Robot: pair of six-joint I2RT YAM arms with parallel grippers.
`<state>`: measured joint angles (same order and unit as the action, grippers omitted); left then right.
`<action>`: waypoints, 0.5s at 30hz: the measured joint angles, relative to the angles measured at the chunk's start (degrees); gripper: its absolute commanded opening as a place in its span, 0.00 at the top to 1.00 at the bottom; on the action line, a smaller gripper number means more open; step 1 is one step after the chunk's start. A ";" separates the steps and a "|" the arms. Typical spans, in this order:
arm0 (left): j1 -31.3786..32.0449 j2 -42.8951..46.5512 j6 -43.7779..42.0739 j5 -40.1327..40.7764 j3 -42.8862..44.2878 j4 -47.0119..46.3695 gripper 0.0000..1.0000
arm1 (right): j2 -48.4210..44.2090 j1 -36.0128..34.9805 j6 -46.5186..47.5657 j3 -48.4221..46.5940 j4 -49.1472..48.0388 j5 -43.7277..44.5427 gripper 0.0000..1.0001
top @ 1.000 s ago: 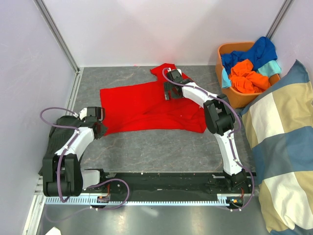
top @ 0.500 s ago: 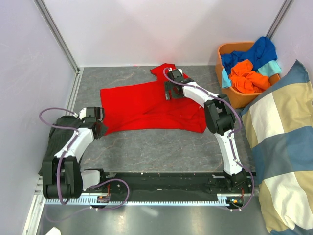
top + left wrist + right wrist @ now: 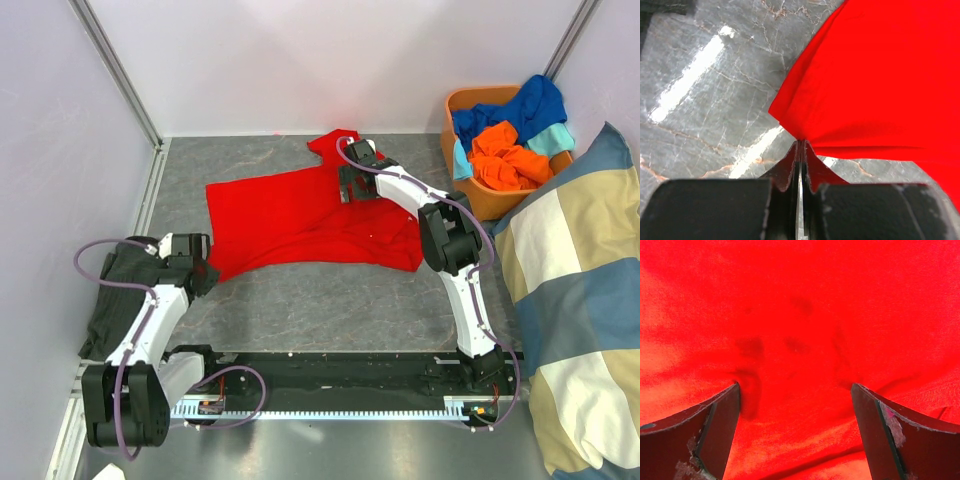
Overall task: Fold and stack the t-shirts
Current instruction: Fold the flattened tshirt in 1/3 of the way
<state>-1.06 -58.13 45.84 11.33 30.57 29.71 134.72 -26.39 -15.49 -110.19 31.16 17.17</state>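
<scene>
t-shirt [image 3: 300,215] corner dragged nearer, left end effector [image 3: 800,146] clamped

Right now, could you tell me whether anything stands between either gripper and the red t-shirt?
Nothing visible does. The left gripper is shut on a corner of the red t-shirt; the right gripper is open directly over its cloth, with only red fabric beneath it.

Left gripper [image 3: 800,150] stands at six o'clock, jaws pressed together on a corner of the red t-shirt [image 3: 875,85]; cloth fans out from the pinch toward one and three o'clock; grey marble-patterned table [image 3: 705,95] lies bare from nine to eleven o'clock, with bright glare streaks.
</scene>
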 measured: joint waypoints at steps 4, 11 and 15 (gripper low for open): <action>-0.20 3.56 0.42 0.79 0.02 2.69 0.83 | 0.02 0.09 0.02 -0.02 -0.02 0.39 0.02; -0.39 6.71 0.57 4.00 4.46 7.87 0.80 | 0.04 1.01 0.02 -0.13 0.11 1.01 0.02; -0.37 6.93 0.57 5.81 6.47 7.89 0.80 | 0.04 1.11 0.02 -0.15 0.20 0.98 0.02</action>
<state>-1.43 -51.20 46.41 17.15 37.04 37.60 134.76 -25.28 -15.46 -110.34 31.35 18.15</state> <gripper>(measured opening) 0.198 0.980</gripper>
